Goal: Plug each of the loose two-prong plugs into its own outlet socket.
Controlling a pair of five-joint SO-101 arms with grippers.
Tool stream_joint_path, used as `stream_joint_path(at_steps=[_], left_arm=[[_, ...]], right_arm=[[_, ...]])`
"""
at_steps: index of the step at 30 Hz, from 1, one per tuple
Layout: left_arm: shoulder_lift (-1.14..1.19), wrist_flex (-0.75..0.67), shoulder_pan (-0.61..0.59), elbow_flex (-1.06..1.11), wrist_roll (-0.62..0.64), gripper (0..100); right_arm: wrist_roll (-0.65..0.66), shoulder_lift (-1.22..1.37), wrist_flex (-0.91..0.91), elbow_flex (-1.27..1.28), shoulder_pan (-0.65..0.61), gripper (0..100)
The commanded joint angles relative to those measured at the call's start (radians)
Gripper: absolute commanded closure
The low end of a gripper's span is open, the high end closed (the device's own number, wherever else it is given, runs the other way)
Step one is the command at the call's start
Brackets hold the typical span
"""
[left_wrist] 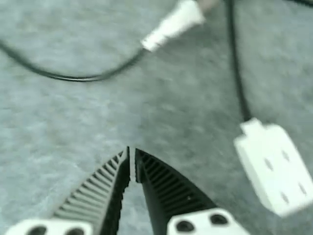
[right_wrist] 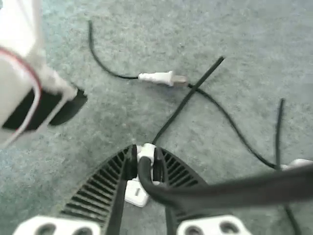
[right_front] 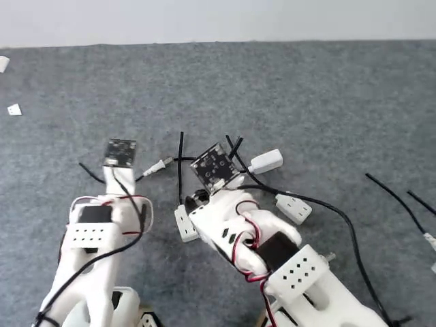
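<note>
The left gripper hovers just above the grey carpeted table with its ribbed fingers drawn together to a thin slit and nothing between them. Its arm comes up from the lower left of the high view. The loose plug lies flat on the carpet a little left of the frame's centre, between the two arms and touching neither. It is a white body with bare prongs, and its thin black lead trails off toward the left arm. Just below it in the high view, close against the right arm's near end, lies a white outlet socket. A straight black lead runs from this socket up toward the middle of the frame. The right gripper is narrowed around a thick black cord at the point where it meets a white body. I cannot tell whether that white body is a plug or the end of the socket lying under the fingers. A second socket block sits right of centre. A third socket block lies just below it, beside the right arm. Thin black leads cross the carpet near the right edge.
</note>
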Motion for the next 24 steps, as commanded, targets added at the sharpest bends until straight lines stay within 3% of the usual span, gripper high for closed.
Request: stream_joint_path(at_steps=[1,6,15,24], left_arm=[[-0.020,-0.055,-0.094,-0.041,0.011,99],[-0.018,-0.058,-0.132,-0.041,0.012,99],[-0.018,-0.074,-0.133,-0.041,0.014,99],[-0.018,-0.074,-0.130,-0.041,0.014,99]], right_arm=[[-0.032,0.002,-0.071,0.017,-0.012,99.0],[-0.055,0.018,-0.117,0.038,-0.012,99.1],[-0.077,0.308,-0.148,-0.095,-0.012,99.1],[-0.077,0.335,-0.182,-0.112,-0.010,99.1]])
